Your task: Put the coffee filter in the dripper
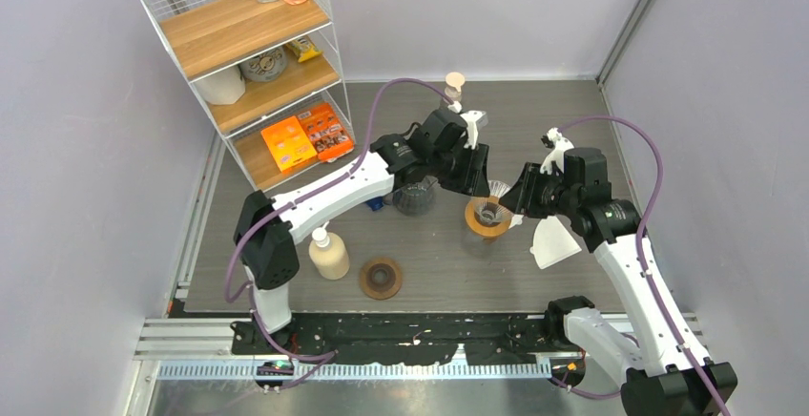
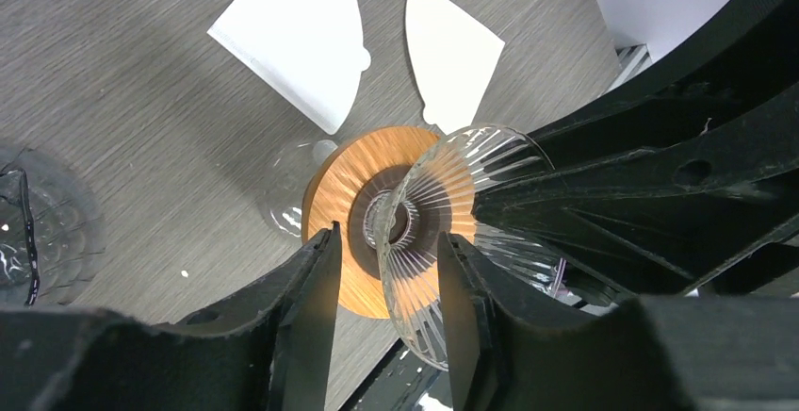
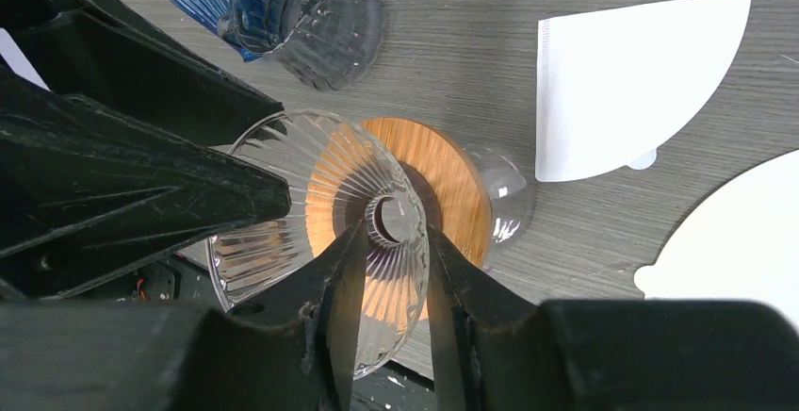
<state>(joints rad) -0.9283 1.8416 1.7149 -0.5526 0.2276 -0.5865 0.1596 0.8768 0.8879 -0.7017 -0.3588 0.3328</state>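
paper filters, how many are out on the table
2. One paper filter lies flat on the table beyond the glass dripper. The second filter lies beside it, not touching. More could be hidden from these views.

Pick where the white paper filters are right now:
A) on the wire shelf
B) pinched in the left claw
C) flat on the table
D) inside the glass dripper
C: both white paper filters lie flat on the table just beyond the wooden ring, and the glass dripper has no paper in it.
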